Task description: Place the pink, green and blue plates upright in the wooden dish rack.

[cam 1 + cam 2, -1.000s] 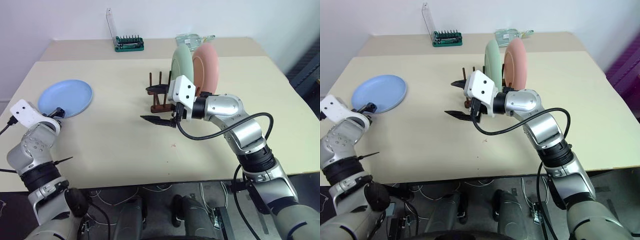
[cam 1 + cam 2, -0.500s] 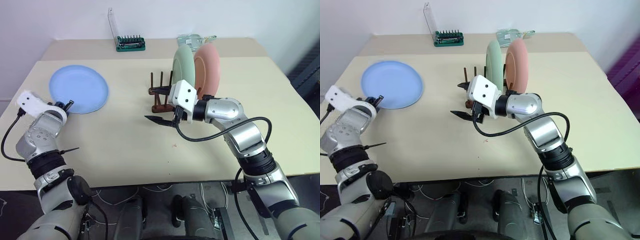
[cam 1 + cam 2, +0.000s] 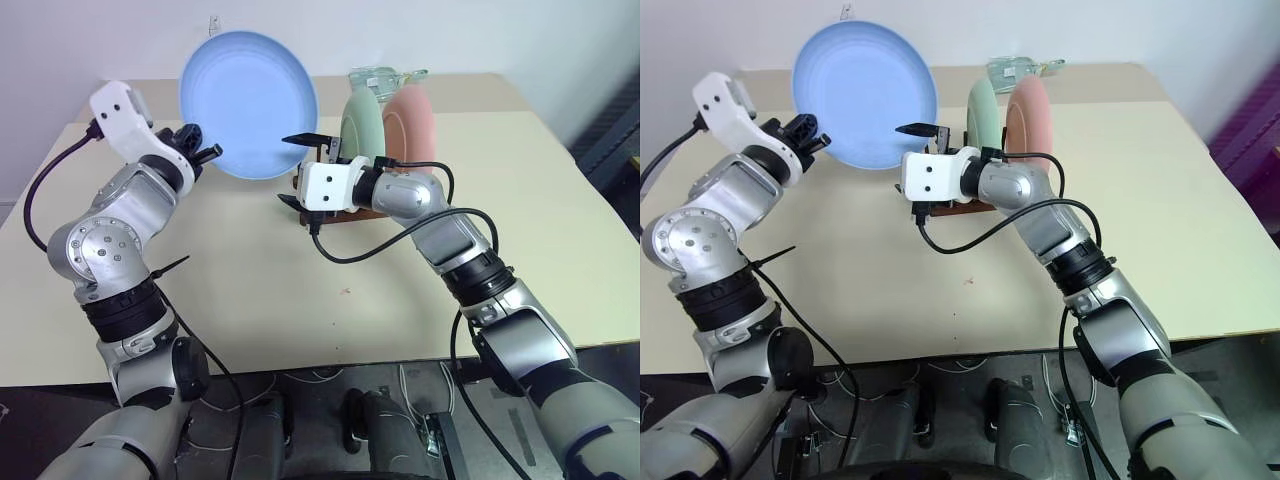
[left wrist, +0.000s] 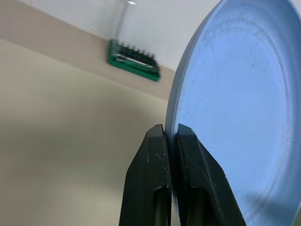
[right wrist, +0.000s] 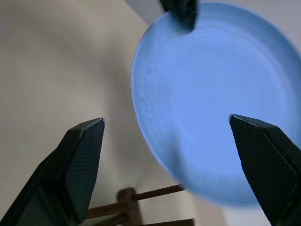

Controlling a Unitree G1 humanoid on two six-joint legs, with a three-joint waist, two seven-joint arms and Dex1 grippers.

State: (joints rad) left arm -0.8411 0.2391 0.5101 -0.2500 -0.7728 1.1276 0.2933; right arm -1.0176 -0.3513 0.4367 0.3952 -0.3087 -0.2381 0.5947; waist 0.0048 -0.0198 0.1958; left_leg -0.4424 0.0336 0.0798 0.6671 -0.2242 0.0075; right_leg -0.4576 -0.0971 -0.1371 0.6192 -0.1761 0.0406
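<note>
At upper left of the head view, the left gripper [image 4: 170,141] pinches the rim of the blue plate [image 3: 250,105], holding it upright and clear of the table [image 3: 240,290]. The right gripper [image 5: 174,160] stands spread wide just beside the plate's near edge, holding nothing. At upper centre the green plate [image 3: 360,125] and pink plate [image 3: 415,125] stand upright in the wooden dish rack [image 3: 345,212], whose nearer pegs stand free.

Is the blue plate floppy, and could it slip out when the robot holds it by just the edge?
Probably stiff: the blue plate keeps its round shape though the left tool pinches only its rim. It seems light, held up from one edge. It might still swivel or slip, since its surface looks smooth and the pinched spot is small.
</note>
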